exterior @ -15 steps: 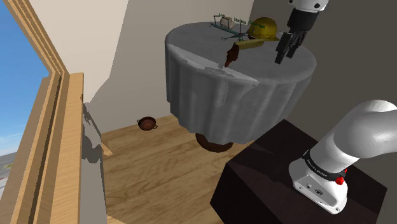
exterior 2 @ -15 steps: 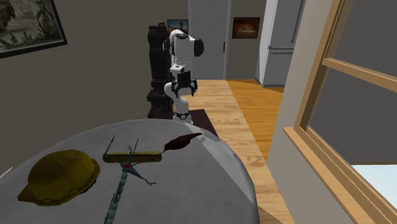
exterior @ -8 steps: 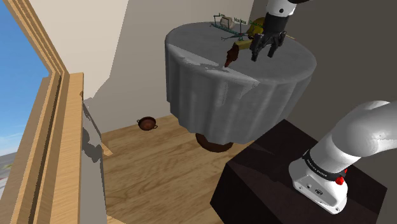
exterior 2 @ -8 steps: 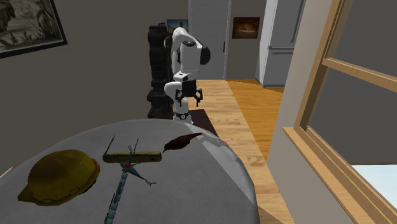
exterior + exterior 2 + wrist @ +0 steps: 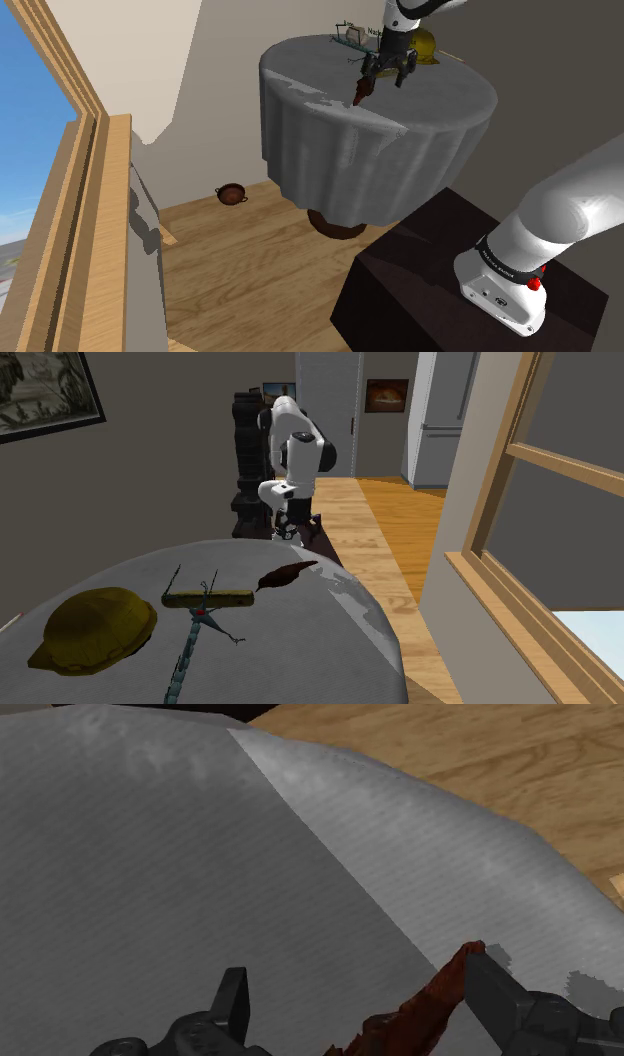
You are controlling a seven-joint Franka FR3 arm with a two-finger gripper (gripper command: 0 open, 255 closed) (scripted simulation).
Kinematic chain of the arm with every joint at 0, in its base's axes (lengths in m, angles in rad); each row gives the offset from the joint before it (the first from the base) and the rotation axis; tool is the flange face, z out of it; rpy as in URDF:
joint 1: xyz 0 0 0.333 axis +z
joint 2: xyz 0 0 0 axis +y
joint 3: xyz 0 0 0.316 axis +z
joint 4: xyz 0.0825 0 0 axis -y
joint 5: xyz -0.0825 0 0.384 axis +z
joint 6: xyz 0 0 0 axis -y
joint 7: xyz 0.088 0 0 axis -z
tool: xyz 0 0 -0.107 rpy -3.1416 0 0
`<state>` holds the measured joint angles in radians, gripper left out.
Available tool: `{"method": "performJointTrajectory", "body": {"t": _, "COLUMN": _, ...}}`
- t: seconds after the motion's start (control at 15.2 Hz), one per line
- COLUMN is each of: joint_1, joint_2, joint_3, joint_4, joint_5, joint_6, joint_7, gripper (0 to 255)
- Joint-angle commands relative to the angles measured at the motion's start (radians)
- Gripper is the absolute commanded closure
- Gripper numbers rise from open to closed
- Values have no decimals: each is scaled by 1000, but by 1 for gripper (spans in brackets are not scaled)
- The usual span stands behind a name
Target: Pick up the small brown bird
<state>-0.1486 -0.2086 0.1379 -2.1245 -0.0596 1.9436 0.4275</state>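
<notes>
The black gripper [image 5: 384, 78] hangs well above the round grey-draped table [image 5: 440, 110], its two fingers [image 5: 232, 1004] spread wide apart and gripping nothing. The small brown bird [image 5: 425, 1004] lies flat on the table's cloth close to the rim, lower than the fingers and clear of them. A yellow hard hat [image 5: 95, 627] sits on the same table, further from that rim than the bird.
</notes>
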Motion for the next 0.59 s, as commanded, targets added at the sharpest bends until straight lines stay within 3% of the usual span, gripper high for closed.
{"method": "performJointTrajectory", "body": {"t": 0.0, "joint_1": -14, "joint_2": 83, "joint_3": 7, "joint_4": 72, "joint_5": -27, "joint_6": 14, "joint_7": 75, "gripper": 0}}
{"method": "performJointTrajectory", "body": {"t": 0.4, "joint_1": -34, "joint_2": 304, "joint_3": -3, "joint_4": 285, "joint_5": -106, "joint_6": 23, "joint_7": 272, "gripper": 0}}
{"method": "performJointTrajectory", "body": {"t": 0.53, "joint_1": -34, "joint_2": 331, "joint_3": -8, "joint_4": 301, "joint_5": -116, "joint_6": 34, "joint_7": 295, "gripper": 0}}
